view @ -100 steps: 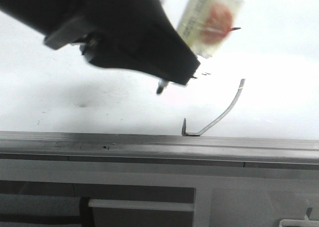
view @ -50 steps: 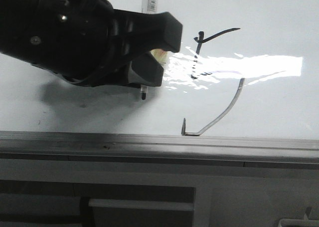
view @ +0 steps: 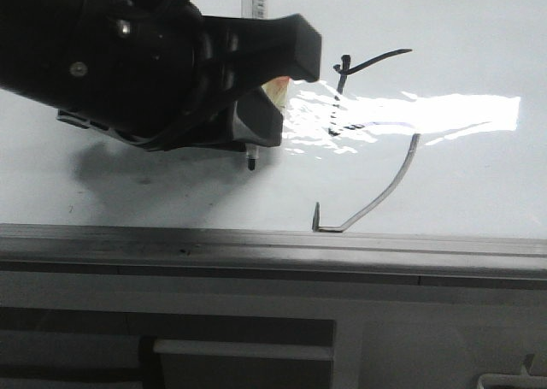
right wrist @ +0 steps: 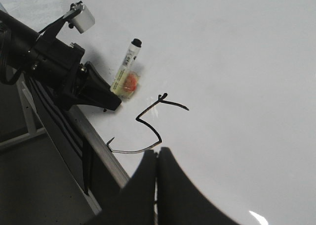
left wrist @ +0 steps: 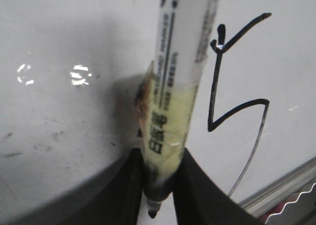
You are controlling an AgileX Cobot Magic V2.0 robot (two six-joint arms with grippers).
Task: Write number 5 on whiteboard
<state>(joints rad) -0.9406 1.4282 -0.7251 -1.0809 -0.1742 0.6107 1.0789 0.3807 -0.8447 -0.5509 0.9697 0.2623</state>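
**Whiteboard, number drawn**

Glossy whiteboard with glare band. Left pincer clamps a marker, just beside the number 5. Right pincer closed, empty, near the 5's bowl.

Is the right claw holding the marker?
No, the left claw grips the marker; the right claw is shut and empty.
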